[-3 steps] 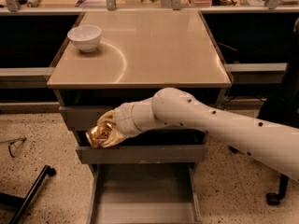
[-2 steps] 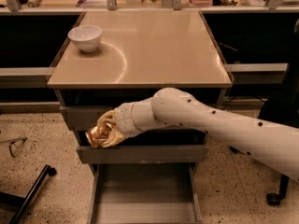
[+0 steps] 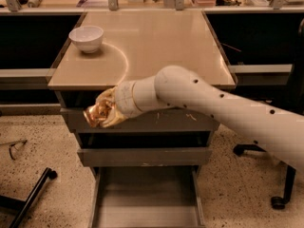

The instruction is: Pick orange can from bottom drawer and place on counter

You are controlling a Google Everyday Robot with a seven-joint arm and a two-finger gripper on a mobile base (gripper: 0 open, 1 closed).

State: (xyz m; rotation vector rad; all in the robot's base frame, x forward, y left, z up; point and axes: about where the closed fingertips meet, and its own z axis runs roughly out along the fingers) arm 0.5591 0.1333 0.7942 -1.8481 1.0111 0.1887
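Note:
The orange can (image 3: 97, 114) is a shiny golden-orange dented can held in my gripper (image 3: 103, 112), which is shut on it. The gripper hangs in front of the upper drawer fronts, just below the front left edge of the counter (image 3: 156, 46). The counter is a glossy beige top with a faint curved mark. The bottom drawer (image 3: 145, 198) is pulled open below; its flat grey floor shows nothing on it. My white arm reaches in from the right.
A white bowl (image 3: 86, 38) stands at the counter's back left. Two upper grey drawers (image 3: 142, 156) are shut or nearly shut. A black chair leg (image 3: 28, 198) lies on the floor at left, and a chair base (image 3: 280, 194) stands at right.
The gripper with the can has risen slightly, from level with the middle drawer toward the counter's front edge.

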